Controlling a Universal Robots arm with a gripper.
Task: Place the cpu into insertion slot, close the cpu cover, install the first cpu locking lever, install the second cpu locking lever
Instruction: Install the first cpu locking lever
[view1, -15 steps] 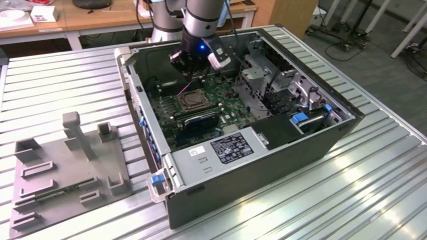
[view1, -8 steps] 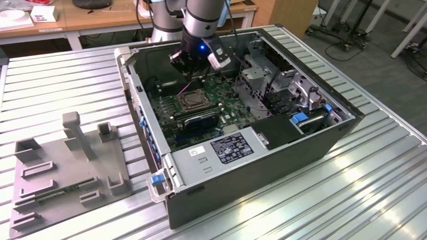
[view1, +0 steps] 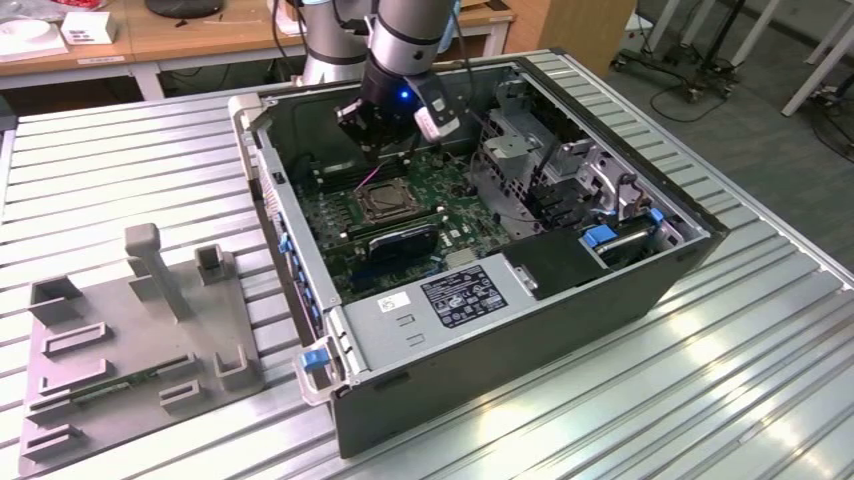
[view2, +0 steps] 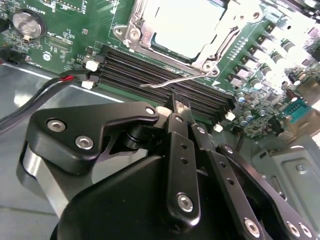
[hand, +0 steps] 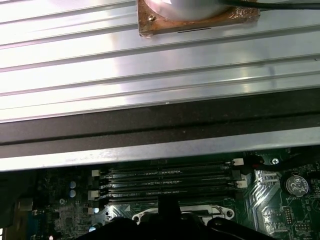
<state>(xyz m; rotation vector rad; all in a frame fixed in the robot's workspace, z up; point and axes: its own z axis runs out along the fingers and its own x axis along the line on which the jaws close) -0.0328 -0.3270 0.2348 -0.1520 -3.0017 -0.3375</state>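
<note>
One arm (view1: 400, 40) reaches down into one open computer case (view1: 534, 300) that sits on the ribbed metal counter (view1: 747, 400). One gripper (view1: 391, 150) hangs low over the green board (view1: 441, 190), near the insertion slot (view1: 380, 200). In the second wrist view the gripper (view2: 181, 107) has its black fingers (view2: 176, 106) drawn close together, narrow, with nothing seen between them. One cpu (view2: 192, 22) sits in the slot with its silvery top facing up. One cpu cover (view2: 137, 30) lies flat around it as a metal frame, and the chip shows through the cut-out. One thin wire locking lever (view2: 170, 82) sticks out from the socket corner and runs over the memory slots (view2: 150, 70), not tucked along the frame. I count only this one lever. The gripper tip is just beside the lever (touching or not, cannot tell). There are four long black memory slots, side by side, between the socket and the case wall; the first wrist view also shows four (hand: 165, 180). One coin battery (view2: 27, 24) sits on the board, well apart from the socket, and is seen in both wrist views (hand: 295, 184). One grey fixture tray (view1: 134, 340) lies on the counter at the exterior view's left of the case, apart from it.
</note>
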